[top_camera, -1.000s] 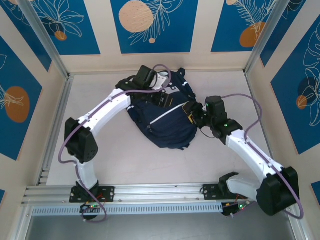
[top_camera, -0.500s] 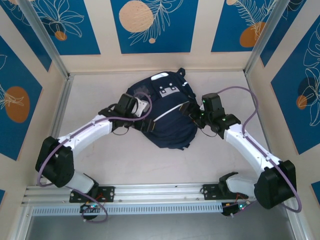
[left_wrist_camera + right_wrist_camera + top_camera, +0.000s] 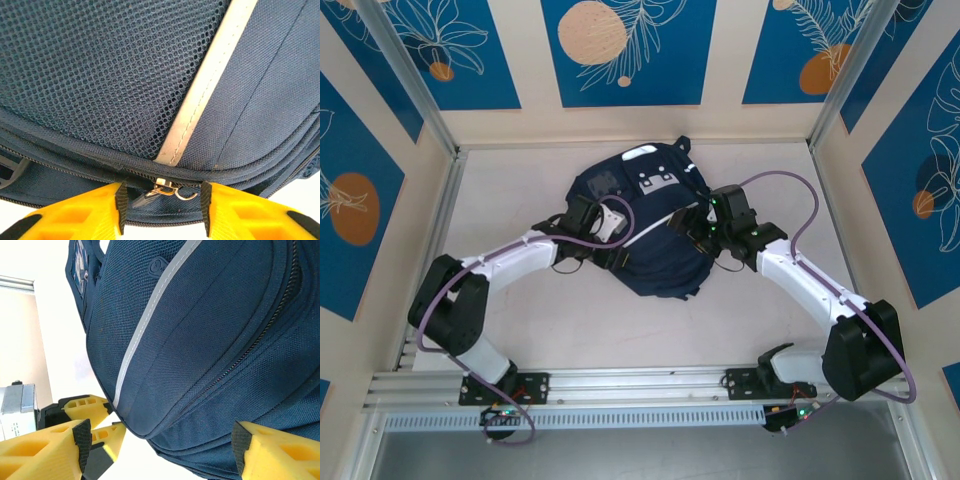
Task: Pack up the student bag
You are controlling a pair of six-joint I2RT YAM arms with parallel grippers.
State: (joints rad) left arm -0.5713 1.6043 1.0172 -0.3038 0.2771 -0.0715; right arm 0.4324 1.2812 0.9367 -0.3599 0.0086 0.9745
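The student bag [image 3: 655, 262], dark navy with thin white stripes and a white-grey patch [image 3: 658, 183], lies flat in the middle of the table. My left gripper [image 3: 617, 252] is at its left edge. In the left wrist view its jaws [image 3: 162, 202] stand partly apart on either side of a metal zipper pull [image 3: 167, 189], which neither pad touches. At the bag's right side my right gripper [image 3: 693, 232] is open wide, and the bag's bulging edge [image 3: 200, 340] sits between its fingers [image 3: 80, 442]. The left gripper's yellow fingers [image 3: 92, 407] show beyond the bag.
Blue-and-cream panel walls close in the table at the back and both sides. An aluminium rail [image 3: 620, 385] runs along the near edge by the arm bases. Bare tabletop [image 3: 520, 180] surrounds the bag. Purple cables [image 3: 790, 190] loop over both arms.
My left arm left the bag's back top and came down to its left edge, and its jaws have narrowed around the zipper pull. The right gripper opened wider and edged onto the bag.
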